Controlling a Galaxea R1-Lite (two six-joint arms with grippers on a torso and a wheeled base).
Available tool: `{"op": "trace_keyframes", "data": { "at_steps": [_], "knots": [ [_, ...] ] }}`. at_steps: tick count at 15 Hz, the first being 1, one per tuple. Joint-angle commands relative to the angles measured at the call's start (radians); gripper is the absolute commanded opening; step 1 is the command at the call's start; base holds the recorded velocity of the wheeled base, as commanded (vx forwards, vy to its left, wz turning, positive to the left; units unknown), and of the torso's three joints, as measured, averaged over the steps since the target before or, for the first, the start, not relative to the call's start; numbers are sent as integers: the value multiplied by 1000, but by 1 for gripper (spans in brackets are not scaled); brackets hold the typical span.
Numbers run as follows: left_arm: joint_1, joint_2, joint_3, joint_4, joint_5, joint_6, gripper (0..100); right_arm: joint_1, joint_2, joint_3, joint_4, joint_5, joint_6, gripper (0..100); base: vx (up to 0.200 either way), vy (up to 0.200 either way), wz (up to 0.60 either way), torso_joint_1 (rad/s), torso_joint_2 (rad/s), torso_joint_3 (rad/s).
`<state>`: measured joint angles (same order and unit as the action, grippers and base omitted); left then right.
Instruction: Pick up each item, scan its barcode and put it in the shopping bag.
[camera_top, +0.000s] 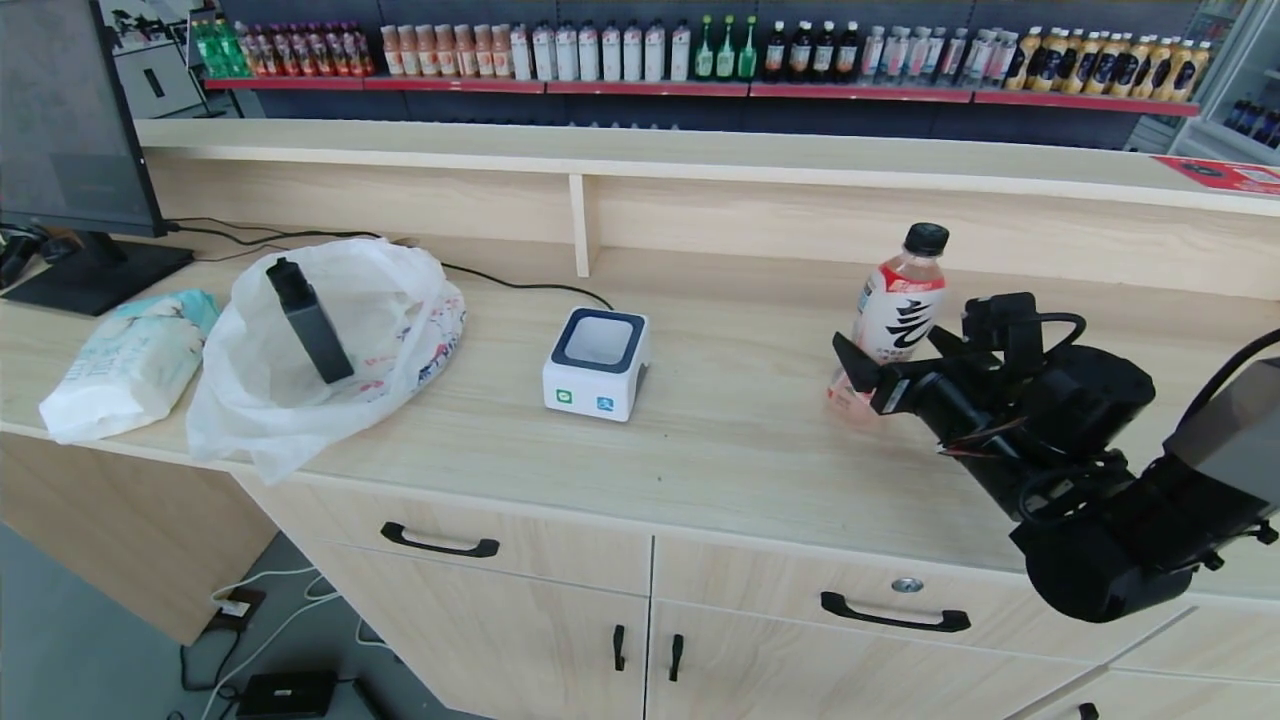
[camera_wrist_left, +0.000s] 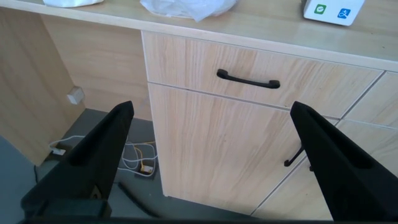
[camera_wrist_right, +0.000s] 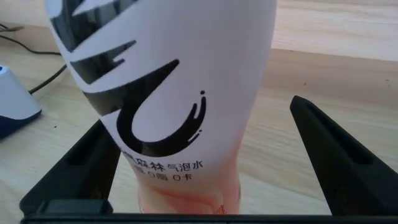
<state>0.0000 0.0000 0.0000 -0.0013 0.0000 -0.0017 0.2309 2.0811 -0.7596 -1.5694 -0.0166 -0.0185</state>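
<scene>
Right gripper (camera_top: 868, 378) is near on the right, its fingers spread wide around a pink drink bottle (camera_top: 900, 310) that stands up on the tabletop (camera_top: 740, 440). Bare wood lies between the bottle and the white scanner (camera_top: 597, 363) in the middle. Left of that, the shopping bag (camera_top: 250, 410) hangs over the near edge, with a dark grey thing (camera_top: 312, 322) inside. A soft white pack (camera_top: 130, 360) lies just beside the bag. Left gripper (camera_wrist_left: 211, 109) is spread too, down low in front of the drawers (camera_wrist_left: 249, 68).
</scene>
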Motion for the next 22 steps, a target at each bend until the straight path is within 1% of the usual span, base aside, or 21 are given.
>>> {"op": "trace_keyframes", "data": {
  "at_steps": [1, 7, 8, 15, 19, 22],
  "knots": [
    [-2, 0, 0, 0, 0, 0, 100, 7, 30, -43, -1, 0, 0, 100, 0, 0, 0, 0, 0, 0],
    [0, 0, 0, 0, 0, 0, 100, 13, 48, -73, -1, -2, 3, 100, 0, 0, 0, 0, 0, 0],
    [0, 0, 0, 0, 0, 0, 100, 13, 47, -64, -1, -2, 5, 0, 0, 0, 0, 0, 0, 0],
    [-2, 0, 0, 0, 0, -1, 100, 13, 5, -90, -1, -2, 15, 0, 0, 0, 0, 0, 0, 0],
    [0, 0, 0, 0, 0, -1, 100, 15, -53, -66, -1, -2, 19, 0, 0, 0, 0, 0, 0, 0],
    [-2, 0, 0, 0, 0, -1, 100, 24, -115, -23, -1, -2, 19, 0, 0, 0, 0, 0, 0, 0]
  ]
}}
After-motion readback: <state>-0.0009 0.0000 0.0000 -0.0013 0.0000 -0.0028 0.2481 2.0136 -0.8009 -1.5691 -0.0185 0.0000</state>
